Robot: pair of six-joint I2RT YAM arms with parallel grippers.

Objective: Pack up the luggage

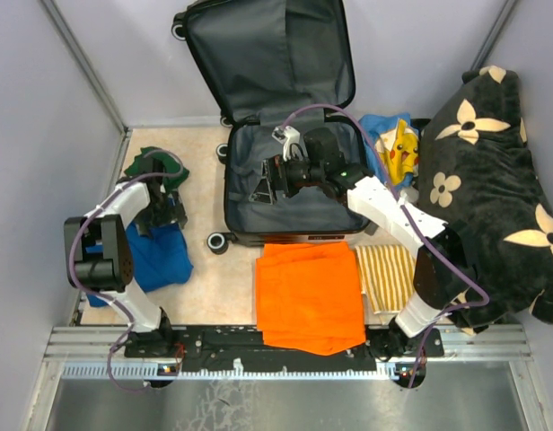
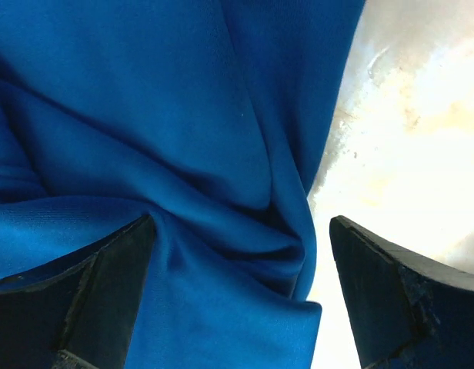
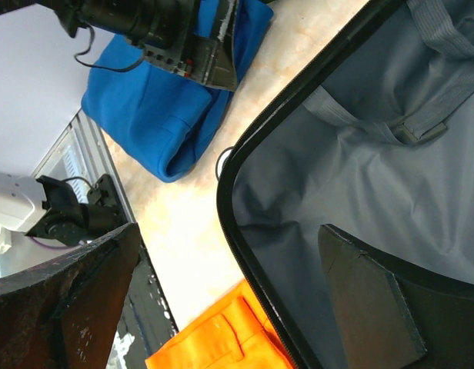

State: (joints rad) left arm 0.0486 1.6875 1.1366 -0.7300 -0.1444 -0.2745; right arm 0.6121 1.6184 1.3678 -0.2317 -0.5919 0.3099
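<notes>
Open luggage (image 1: 251, 214), grey lining beneath wide-open, empty right hand (image 3: 228, 240); left hand (image 2: 241, 224) likewise over blue garment (image 2: 183, 115); orange cloth (image 1: 308, 296) near.

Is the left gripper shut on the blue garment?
No, the left gripper stands wide open, its jaws either side of a fold of the blue garment.

Robot test cell in a lab, plain grey partition walls (image 1: 34, 135) with metal struts at left, top and right of frame, left arm (image 1: 101, 251) and right arm (image 1: 434, 269) bolted to an aluminium rail (image 1: 214, 346) along the bottom, marbled tabletop (image 1: 223, 287) staged with open luggage (image 1: 267, 63), folded orange cloth (image 1: 308, 296)
</notes>
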